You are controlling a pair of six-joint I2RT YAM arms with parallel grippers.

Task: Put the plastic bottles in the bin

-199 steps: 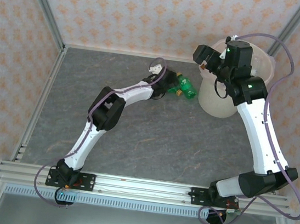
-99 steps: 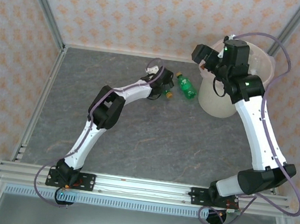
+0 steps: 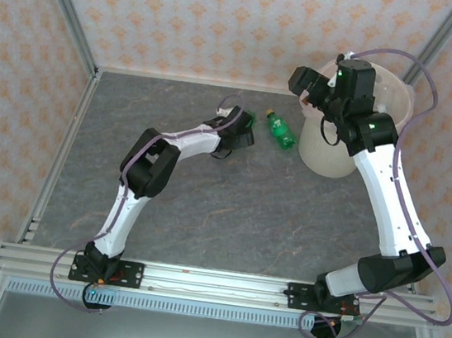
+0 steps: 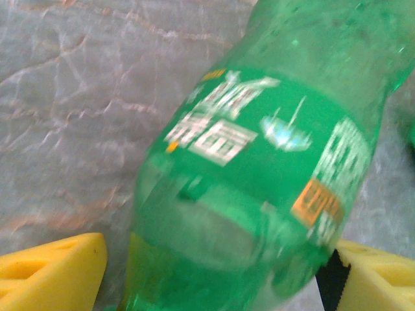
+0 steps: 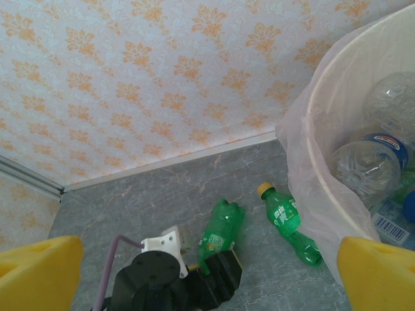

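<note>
A green plastic bottle lies on the grey table between the yellow fingers of my left gripper. The jaws stand open around it, and a thin strip of table shows beside the left finger. From above, that gripper is left of the bin, and the bottle's base sticks out past it. A second green bottle with a yellow cap lies next to the bin. My right gripper hovers open at the bin's left rim, holding nothing. Clear blue-labelled bottles lie inside.
Papered walls and metal corner posts close in the table at the back and sides. A rail runs along the near edge. Bare grey tabletop stretches in front of both bottles.
My left gripper has drawn back to the left, away from the bin, and one green bottle moved with it. Its jaws narrowed a little. The right arm barely moved.
</note>
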